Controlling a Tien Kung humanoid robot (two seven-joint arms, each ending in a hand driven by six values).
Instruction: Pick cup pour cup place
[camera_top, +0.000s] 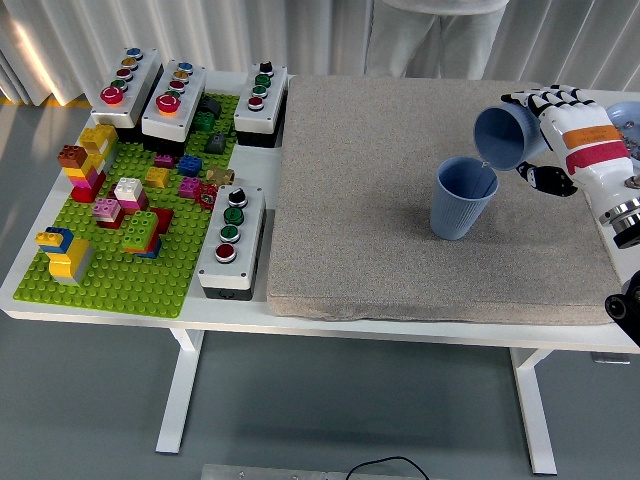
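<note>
Right robot hand (560, 128) grips a tilted blue cup (505, 136), fingers wrapped around it, mouth angled down-left over an upright blue cup (462, 198) standing on the grey mat (400, 200), right side.

White table (330, 318) on white legs, over a grey floor. Across its right part, a grey felt-like mat (400, 200), reaching almost to the near edge. On the left part, a green building-brick baseplate (130, 285) strewn with small bricks: a yellow and blue stack (60, 250) near the front left corner, a red and yellow pile (85, 160) further back, a white and pink cluster (120, 195) between. Along the far edge, three white button boxes (180, 95) side by side, each with a row of coloured buttons. A fourth button box (232, 240) just beside the mat's left edge, green and red buttons upward. At the far side, a person in light clothing (430, 30), only partly visible, before pale curtains.
</note>
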